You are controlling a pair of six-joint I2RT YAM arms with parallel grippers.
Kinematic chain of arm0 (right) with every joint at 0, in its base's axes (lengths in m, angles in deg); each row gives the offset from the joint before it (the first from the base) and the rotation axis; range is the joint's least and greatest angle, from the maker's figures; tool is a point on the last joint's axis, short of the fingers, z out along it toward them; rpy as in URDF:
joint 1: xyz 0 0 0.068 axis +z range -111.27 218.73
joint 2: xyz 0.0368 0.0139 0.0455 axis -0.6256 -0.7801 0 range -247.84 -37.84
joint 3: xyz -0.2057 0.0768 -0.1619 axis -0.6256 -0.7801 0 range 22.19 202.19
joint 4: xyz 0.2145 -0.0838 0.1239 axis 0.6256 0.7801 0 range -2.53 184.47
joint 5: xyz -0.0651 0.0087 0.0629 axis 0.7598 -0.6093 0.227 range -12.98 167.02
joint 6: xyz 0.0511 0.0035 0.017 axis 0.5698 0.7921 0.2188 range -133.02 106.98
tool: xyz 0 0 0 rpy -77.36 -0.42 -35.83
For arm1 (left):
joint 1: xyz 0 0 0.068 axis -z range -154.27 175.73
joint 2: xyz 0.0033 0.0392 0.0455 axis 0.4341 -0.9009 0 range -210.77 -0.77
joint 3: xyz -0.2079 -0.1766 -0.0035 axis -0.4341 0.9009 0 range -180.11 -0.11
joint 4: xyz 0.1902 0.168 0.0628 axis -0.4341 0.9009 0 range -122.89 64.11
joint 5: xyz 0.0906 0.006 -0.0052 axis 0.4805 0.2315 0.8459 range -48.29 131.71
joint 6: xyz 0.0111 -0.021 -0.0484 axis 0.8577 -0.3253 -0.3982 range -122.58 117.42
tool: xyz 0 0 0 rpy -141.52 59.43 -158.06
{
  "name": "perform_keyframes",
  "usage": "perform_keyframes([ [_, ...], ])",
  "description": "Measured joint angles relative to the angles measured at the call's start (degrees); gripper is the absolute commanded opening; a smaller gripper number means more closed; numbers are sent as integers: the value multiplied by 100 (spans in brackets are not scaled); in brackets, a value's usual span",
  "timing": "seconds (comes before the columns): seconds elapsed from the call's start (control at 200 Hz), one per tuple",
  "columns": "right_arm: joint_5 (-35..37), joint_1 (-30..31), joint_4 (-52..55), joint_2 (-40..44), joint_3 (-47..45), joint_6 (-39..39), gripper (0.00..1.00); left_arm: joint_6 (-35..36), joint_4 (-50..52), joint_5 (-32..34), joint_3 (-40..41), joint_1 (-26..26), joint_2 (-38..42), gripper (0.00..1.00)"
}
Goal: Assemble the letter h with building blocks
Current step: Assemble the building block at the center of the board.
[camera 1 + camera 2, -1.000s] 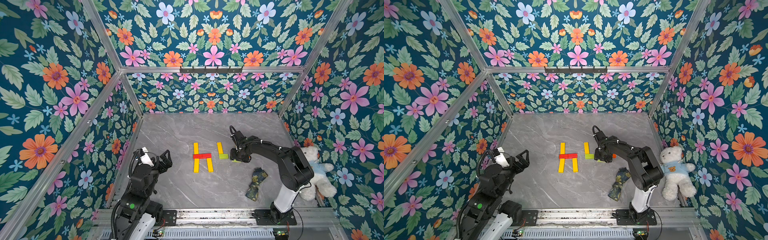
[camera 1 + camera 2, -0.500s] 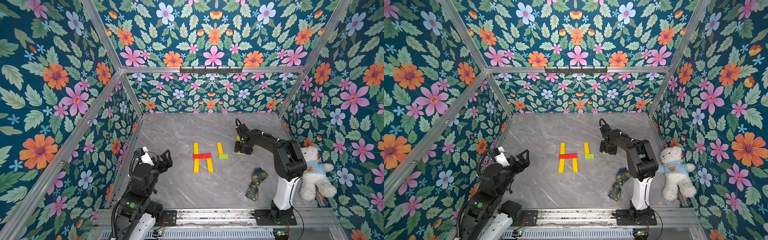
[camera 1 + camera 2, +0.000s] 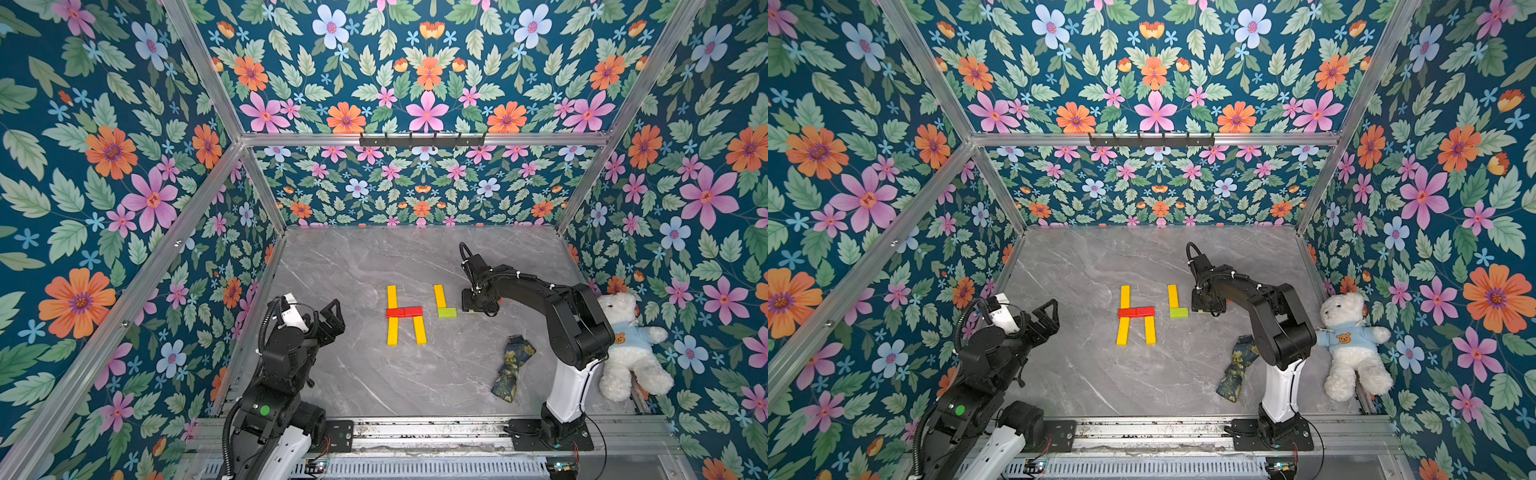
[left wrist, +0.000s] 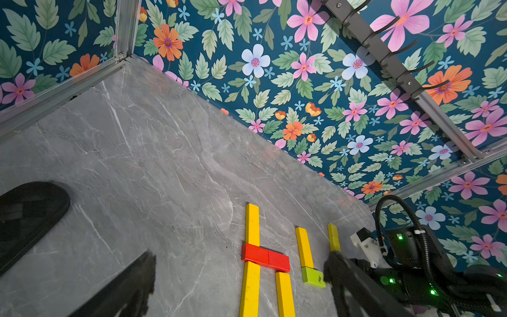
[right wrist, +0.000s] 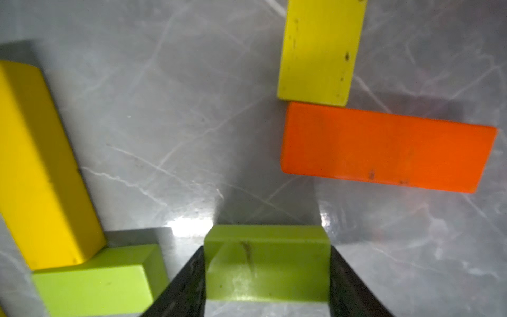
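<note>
- the right fingers (image 5: 186,282) have swung back toward the unfinished h, half closed on a lime-green block (image 5: 266,263).
- it hangs just beside the laid lime crossbar (image 3: 446,312) under the yellow upright (image 3: 439,296), so the bar looks about to lengthen.
- the left fingers (image 4: 27,214) are spread and empty.

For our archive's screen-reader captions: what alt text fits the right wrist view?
The right tool grips a lime-green block over grey marble. Beside it, a second lime-green block touches a yellow bar; farther off lie an orange block and a yellow-green bar.
</note>
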Motion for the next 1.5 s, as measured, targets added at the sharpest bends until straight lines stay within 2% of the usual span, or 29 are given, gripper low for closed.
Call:
perform_keyframes([
  [0.285, -173, 125, -184, 22, -85, -28, 58, 0, 0, 2, 0, -2, 0, 100],
  [0.71, -157, 127, -181, 0, -96, 0, 75, 0, 0, 4, 0, -2, 15, 100],
  [1.05, -105, 127, -232, 341, -151, 127, 75, 0, 0, 4, 0, -2, 2, 100],
  [1.275, -15, 24, -310, 461, -369, 153, 65, 0, 0, 4, 0, -4, 4, 100],
  [1.5, -15, -28, -363, 560, -627, 151, 64, 0, 0, 9, 0, -4, 15, 99],
])
